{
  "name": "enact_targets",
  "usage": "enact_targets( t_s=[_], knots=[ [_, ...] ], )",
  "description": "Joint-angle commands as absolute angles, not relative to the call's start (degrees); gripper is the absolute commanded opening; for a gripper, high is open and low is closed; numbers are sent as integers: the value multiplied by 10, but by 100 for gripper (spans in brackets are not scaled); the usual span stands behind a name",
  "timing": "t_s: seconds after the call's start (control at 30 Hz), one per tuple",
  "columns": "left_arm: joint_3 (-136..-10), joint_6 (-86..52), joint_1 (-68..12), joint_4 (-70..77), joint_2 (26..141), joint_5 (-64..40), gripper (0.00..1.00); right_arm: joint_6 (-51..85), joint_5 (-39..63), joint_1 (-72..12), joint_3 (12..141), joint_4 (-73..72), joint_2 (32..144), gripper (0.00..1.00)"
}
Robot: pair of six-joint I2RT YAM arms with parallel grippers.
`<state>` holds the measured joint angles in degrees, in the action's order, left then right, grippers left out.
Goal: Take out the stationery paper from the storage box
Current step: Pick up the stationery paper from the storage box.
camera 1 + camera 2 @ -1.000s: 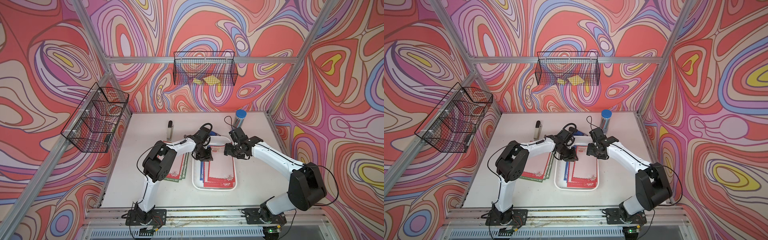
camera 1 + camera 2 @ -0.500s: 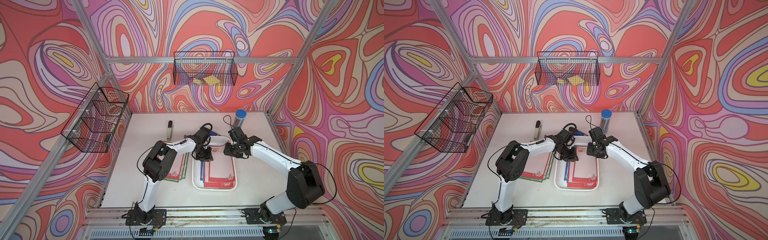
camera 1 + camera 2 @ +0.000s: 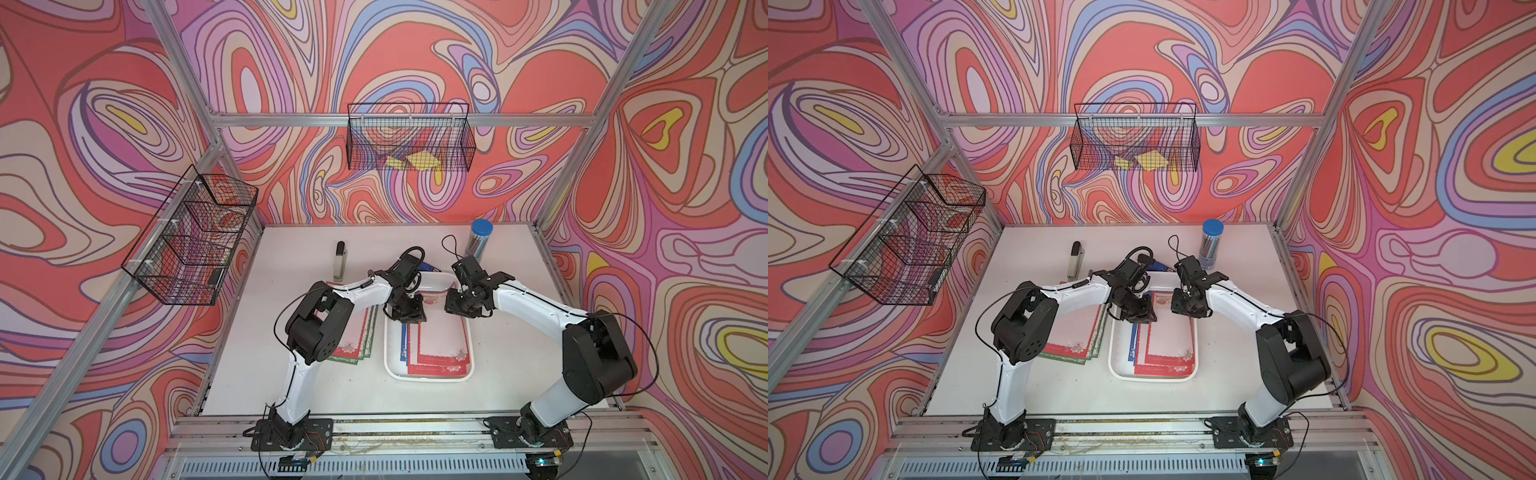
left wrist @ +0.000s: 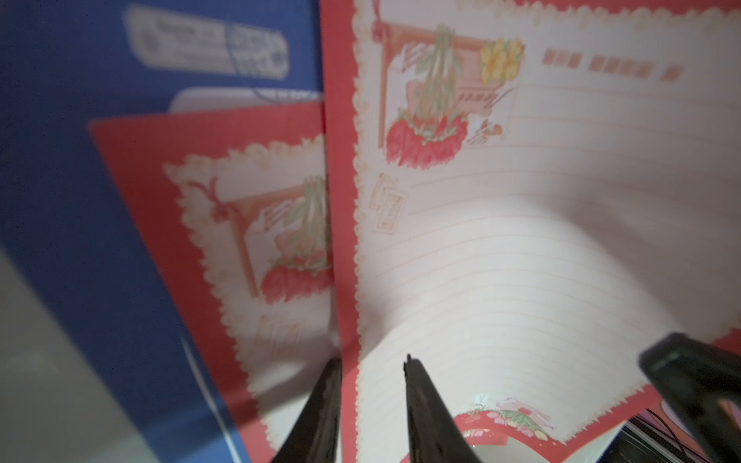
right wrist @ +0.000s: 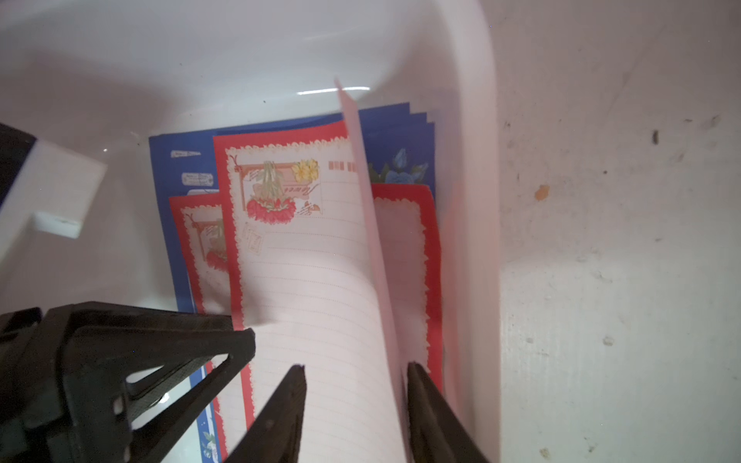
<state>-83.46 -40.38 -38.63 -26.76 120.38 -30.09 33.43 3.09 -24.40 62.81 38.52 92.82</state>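
- I'm peeling the top sheet from the box, mid-frame on the counter.
- My left fingers stand part-open astride its red edge, and my right fingers stand part-open around the raised curl (real pinch? I cannot tell).
- Next, I judge: close, then lift without dragging the sheets beneath.

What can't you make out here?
- How many sheets lie in the storage box: both top views, the red-bordered sheet covers them.
- Whether the right gripper pinches that sheet: right wrist view, its curl hides contact.
- The outside stack's far end: both top views, the left arm covers it.
- Yellow notes' writing: both top views, too small.
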Motion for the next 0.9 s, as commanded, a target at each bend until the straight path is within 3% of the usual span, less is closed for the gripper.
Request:
enact_targets(
  t_s=[0.0, 0.1, 0.2, 0.33, 0.67, 0.87],
  knots=[
    [-825, -413, -388, -265, 1217, -307, 31, 326, 37, -242, 628, 387, 942, 41],
    [-829, -415, -388, -261, 1210, -308, 31, 320, 39, -242, 640, 396, 941, 30],
    [-840, -408, -388, -271, 1196, -301, 37, 308, 31, -242, 663, 419, 930, 13],
    [-857, -393, -386, -295, 1159, -276, 43, 271, 28, -242, 709, 465, 910, 0],
    [-865, -347, -359, -328, 983, -186, 45, 173, 0, -242, 873, 613, 869, 0],
    [-832, -285, -323, -318, 851, -151, 43, 113, 89, -247, 984, 640, 848, 0]
  ],
)
